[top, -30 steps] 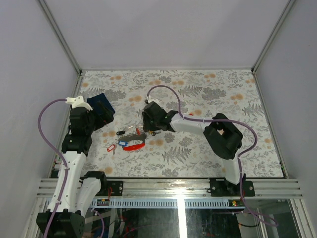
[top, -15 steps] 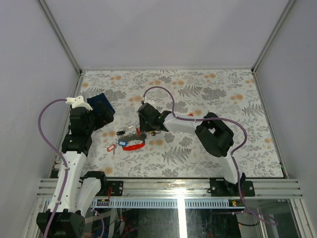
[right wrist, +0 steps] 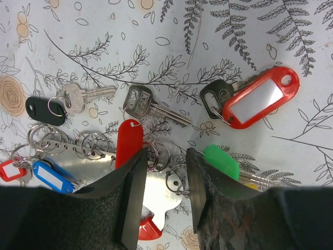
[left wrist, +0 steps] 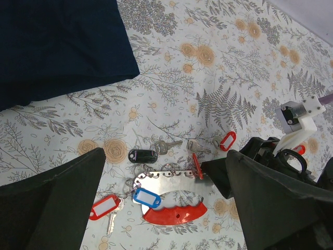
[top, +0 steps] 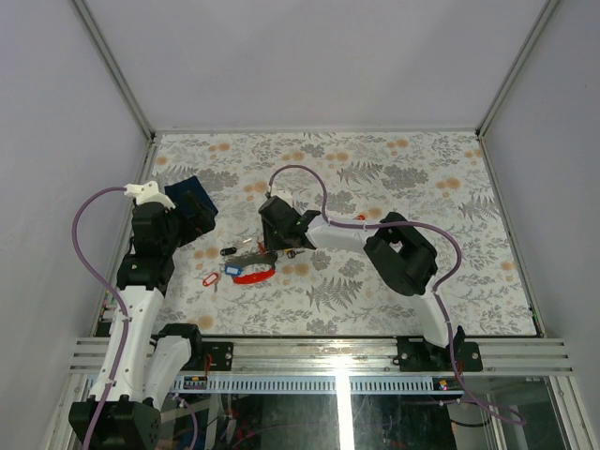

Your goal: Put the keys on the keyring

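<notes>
The keyring (left wrist: 169, 183) is a flat metal plate with a row of small rings and a red curved strap (left wrist: 174, 213), lying left of centre (top: 251, 274). Keys lie round it: a black-tagged one (left wrist: 143, 155), red tags (right wrist: 260, 99), a blue tag (left wrist: 145, 197) and a green tag (right wrist: 222, 161). My right gripper (right wrist: 165, 161) is low over the plate's right end, part shut, its fingers either side of the end rings, beside a red tag (right wrist: 128, 143). My left gripper (left wrist: 166, 208) hangs wide open, high and to the left of the keys.
A dark blue cloth (top: 192, 195) lies at the table's left, close under the left arm. Enclosure walls stand close on the left, right and back. The right arm's purple cable (top: 309, 173) loops over the middle of the flowered table (top: 422, 169).
My right gripper has slid a little to the left onto the keyring's right end, and its jaws have narrowed somewhat. The left arm has not moved.
</notes>
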